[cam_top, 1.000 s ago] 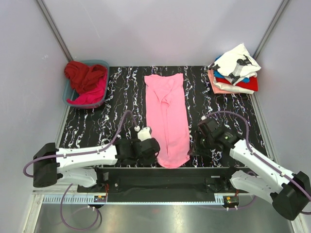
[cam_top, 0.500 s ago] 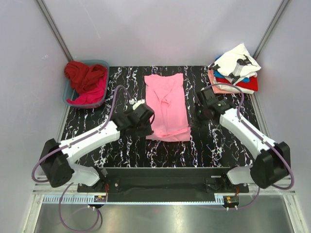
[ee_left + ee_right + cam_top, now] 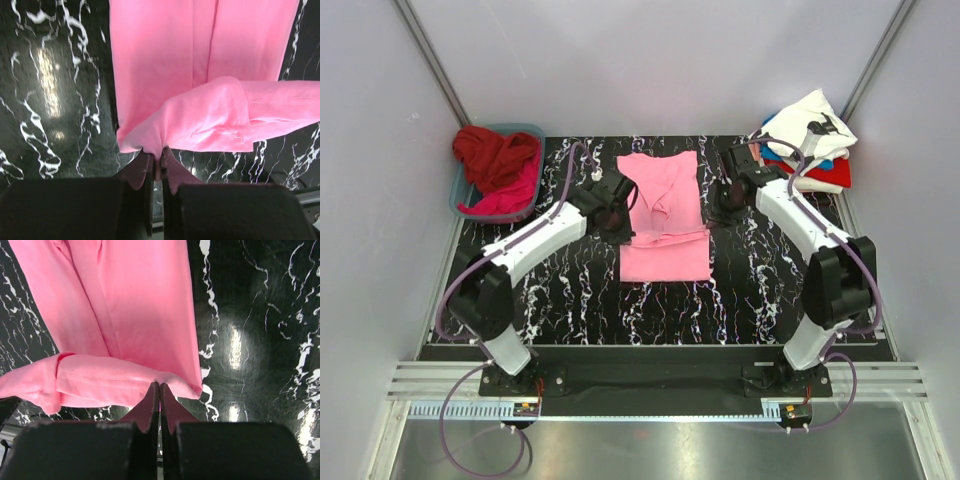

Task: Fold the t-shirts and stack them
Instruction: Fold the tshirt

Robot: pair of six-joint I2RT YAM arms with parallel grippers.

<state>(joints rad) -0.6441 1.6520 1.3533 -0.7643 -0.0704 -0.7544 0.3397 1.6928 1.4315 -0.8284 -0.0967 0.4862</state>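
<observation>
At far left, near the table's back corner, a blue-grey plastic bin [image 3: 460, 190] holds a crumpled dark red t-shirt [image 3: 495, 155] over a bunched magenta t-shirt [image 3: 510, 197]. Folds hide both outlines.

Left gripper [image 3: 156, 160]: fingers pressed together, pinching the left hem corner of the light pink t-shirt [image 3: 665, 215]. Only a sliver of cloth shows between the dark fingers.

Light pink t-shirt: table centre, smooth knit, a long narrow strip with its sides folded in. The lower part is doubled back over the upper part. The stitched hem runs as a sagging band between the two grippers.

Right gripper [image 3: 160, 390]: fingers closed tight on the right hem corner. Cloth drapes over the tips.

Back right: a stack [image 3: 805, 160] of folded shirts, a white t-shirt with black print [image 3: 812, 125] rumpled on top. Blue, red and salmon layers show as edges only.

Table [image 3: 760, 290]: glossy black with white veining, lamp glare in both wrist views. Walls plain pale grey, with metal corner posts.
</observation>
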